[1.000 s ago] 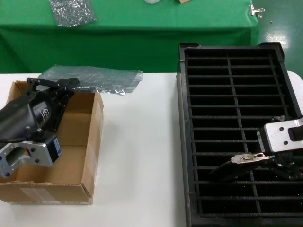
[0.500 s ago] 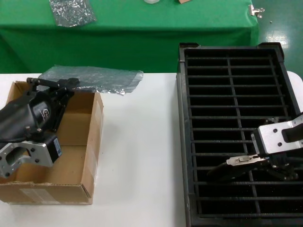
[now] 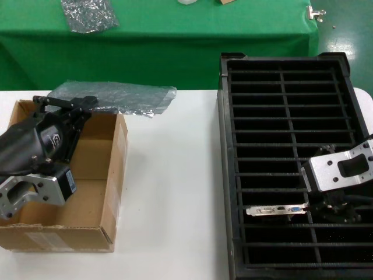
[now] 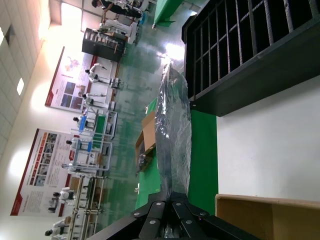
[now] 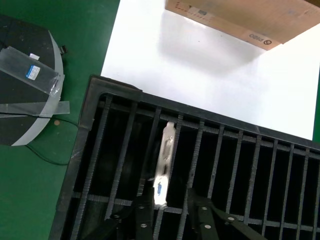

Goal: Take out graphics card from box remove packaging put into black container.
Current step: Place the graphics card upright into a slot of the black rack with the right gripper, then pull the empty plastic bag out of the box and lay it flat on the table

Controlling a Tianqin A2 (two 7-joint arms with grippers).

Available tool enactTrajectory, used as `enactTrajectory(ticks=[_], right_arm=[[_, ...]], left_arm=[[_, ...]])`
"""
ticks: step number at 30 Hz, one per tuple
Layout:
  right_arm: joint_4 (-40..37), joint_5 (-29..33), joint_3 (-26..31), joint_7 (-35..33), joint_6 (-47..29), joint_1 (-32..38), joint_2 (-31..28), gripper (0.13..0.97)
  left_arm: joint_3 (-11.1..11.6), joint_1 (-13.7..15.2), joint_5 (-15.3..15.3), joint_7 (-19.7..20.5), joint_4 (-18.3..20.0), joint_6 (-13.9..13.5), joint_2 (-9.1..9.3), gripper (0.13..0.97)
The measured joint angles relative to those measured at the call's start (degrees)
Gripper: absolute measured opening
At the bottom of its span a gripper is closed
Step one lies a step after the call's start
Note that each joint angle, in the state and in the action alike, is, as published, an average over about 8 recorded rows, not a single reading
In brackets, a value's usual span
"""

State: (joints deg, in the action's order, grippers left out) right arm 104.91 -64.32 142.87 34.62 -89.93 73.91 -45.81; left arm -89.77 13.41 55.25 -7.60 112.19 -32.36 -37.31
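The graphics card (image 3: 277,210) stands in a slot of the black container (image 3: 224,175), near its front left, silver bracket up with the blue port showing. My right gripper (image 3: 315,209) hovers at the bracket's end. In the right wrist view the graphics card bracket (image 5: 164,160) lies between ribs of the black container (image 5: 85,130), and the right gripper (image 5: 170,207) is open, its fingers astride that end. My left gripper (image 3: 65,100) is over the box (image 3: 113,175) and shut on one end of the packaging (image 3: 122,96). From the left gripper (image 4: 171,197) the packaging (image 4: 175,130) stretches away.
The box and black container stand on a white table (image 3: 169,192). Behind it, a green-covered table (image 3: 175,35) carries a smaller squarish silver bag (image 3: 87,14). In the right wrist view a round black base (image 5: 25,85) stands on the green floor beside the container.
The right gripper moved left and down. The card went from tilted in its grip to level in a slot, and the fingers have opened. The left arm and bag stayed still.
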Motion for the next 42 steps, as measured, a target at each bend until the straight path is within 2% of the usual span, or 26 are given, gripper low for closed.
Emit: enactTrajectory(ticks=[11, 19, 23, 27, 30, 33, 37, 42], right_arm=[[1.8, 0.8, -2.7, 0.4, 0.5, -1.4, -0.8, 0.366], [3.4, 2.0, -4.7, 0.9, 1.5, -2.9, -1.8, 0.552], [3.4, 2.0, -4.7, 0.9, 1.5, -2.9, -1.8, 0.552], [3.4, 2.0, -4.7, 0.9, 1.5, -2.9, -1.8, 0.652], [3.4, 2.0, -4.7, 0.9, 1.5, -2.9, -1.8, 0.727], [3.4, 2.0, -4.6, 0.9, 1.5, -2.9, -1.8, 0.769], [3.4, 2.0, -4.6, 0.9, 1.5, -2.8, -1.8, 0.836], [3.4, 2.0, -4.6, 0.9, 1.5, -2.8, -1.8, 0.896]], left_arm=[[0.0, 0.0, 0.0, 0.0, 0.0, 0.0, 0.00, 0.139], [0.0, 0.0, 0.0, 0.0, 0.0, 0.0, 0.00, 0.139], [0.0, 0.0, 0.0, 0.0, 0.0, 0.0, 0.00, 0.139], [0.1, 0.0, -1.0, 0.8, 0.3, -0.8, 0.68, 0.139], [0.4, 0.1, -3.3, 3.7, 1.3, -3.3, 2.57, 0.139], [0.9, 0.6, -6.5, 9.0, 2.7, -7.7, 5.61, 0.139], [2.0, 2.4, -9.9, 18.7, 4.4, -15.9, 10.86, 0.139], [4.4, 5.0, -13.1, 31.7, 5.2, -27.8, 18.95, 0.139]])
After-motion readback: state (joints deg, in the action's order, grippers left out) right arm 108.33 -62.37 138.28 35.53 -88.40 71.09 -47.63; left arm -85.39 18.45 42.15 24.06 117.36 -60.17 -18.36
